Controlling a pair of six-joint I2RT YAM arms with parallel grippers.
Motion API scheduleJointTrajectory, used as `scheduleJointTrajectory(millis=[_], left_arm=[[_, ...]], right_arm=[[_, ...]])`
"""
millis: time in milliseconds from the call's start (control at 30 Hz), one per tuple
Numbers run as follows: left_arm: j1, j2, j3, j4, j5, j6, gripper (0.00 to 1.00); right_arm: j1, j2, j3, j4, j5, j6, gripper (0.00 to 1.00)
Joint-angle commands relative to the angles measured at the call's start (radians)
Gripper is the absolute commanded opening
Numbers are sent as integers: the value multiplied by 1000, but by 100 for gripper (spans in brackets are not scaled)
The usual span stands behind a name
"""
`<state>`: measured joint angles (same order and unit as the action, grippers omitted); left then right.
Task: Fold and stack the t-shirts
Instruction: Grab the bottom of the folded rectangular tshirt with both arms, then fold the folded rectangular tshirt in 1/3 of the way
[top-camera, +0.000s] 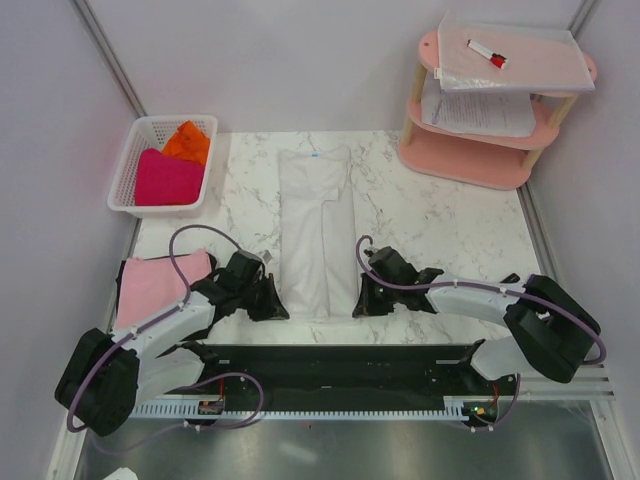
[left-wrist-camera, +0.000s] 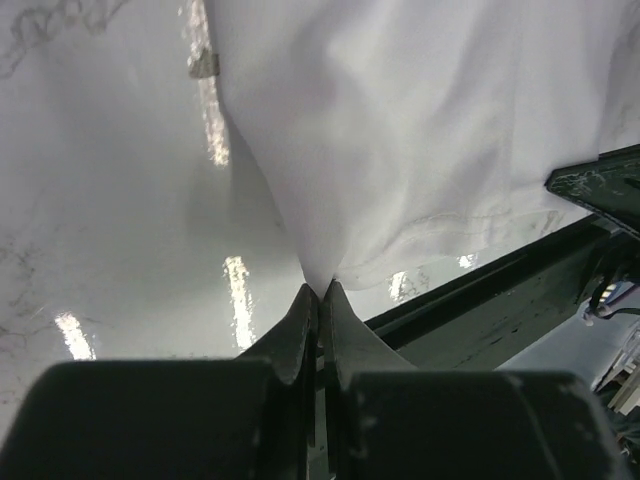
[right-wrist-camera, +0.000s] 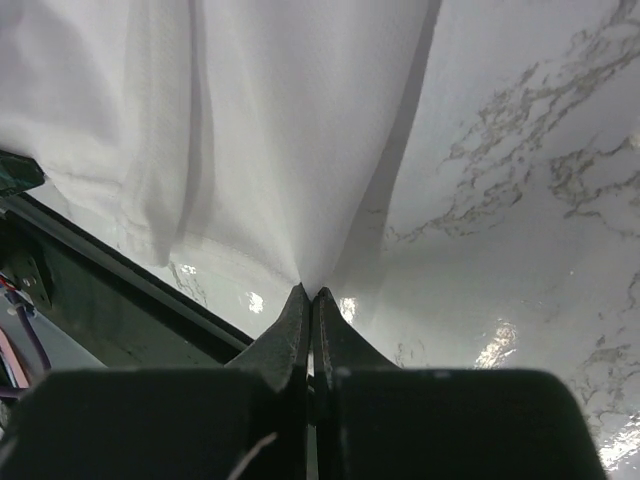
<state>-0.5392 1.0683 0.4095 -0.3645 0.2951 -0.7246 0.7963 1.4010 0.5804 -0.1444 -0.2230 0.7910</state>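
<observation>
Your left gripper (top-camera: 268, 300) is clenching on the near left corner of the long white cloth t-shirt (top-camera: 317, 230), its jaws pressed together with the hem pinched at the very tips; in the left wrist view the fabric is gathering into a point right at the fingertips (left-wrist-camera: 298, 325) and fanning out ahead of them and to their right; your right gripper (top-camera: 366, 298) is doing the same on the near right corner, jaws closed tight on the cloth, which is spreading away ahead and to the left of its tips; the shirt, folded lengthwise into a narrow strip, is lying flat on the white marble-patterned table (top-camera: 440, 220) directly between the two grippers and stretching away ahead of them; just to the outer side of the left gripper, beside its arm, a pale pink folded t-shirt (top-camera: 160, 280) is resting at the table's edge; further ahead and to the left of that gripper a white plastic lattice basket (top-camera: 122, 178) is holding a magenta t-shirt (top-camera: 165, 178) and an orange t-shirt (top-camera: 188, 142); far ahead and to the right of the right gripper a pink three-tier round shelf (top-camera: 465, 165) is carrying white paper sheets (top-camera: 475, 112) on its middle tier and a red-and-white marker (top-camera: 487, 54) on top; behind both grippers a black base rail (top-camera: 340, 365) is running along the near edge.
</observation>
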Motion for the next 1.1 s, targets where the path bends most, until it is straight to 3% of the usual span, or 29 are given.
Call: scheduleJointTrajectory(millis=[0,233,433,633,1067], left_arm=[[-4,-22,118,-14,-37,10,2],[-2,67,323,-68,-142,57,2],[10,225,517,-71,-211,111,2],[51,389,679,-68,-225,163,2],[174,628,856,-37,-175,211,2]], right_arm=[[1,-57,78,5,36,-44,0],[-14,-100,226,-55,200,-124,0],[-63,-1,363,-61,339,-248,0],[-138,145,464,18,363,-312,0],[-224,441,679,137,321,-331,2]])
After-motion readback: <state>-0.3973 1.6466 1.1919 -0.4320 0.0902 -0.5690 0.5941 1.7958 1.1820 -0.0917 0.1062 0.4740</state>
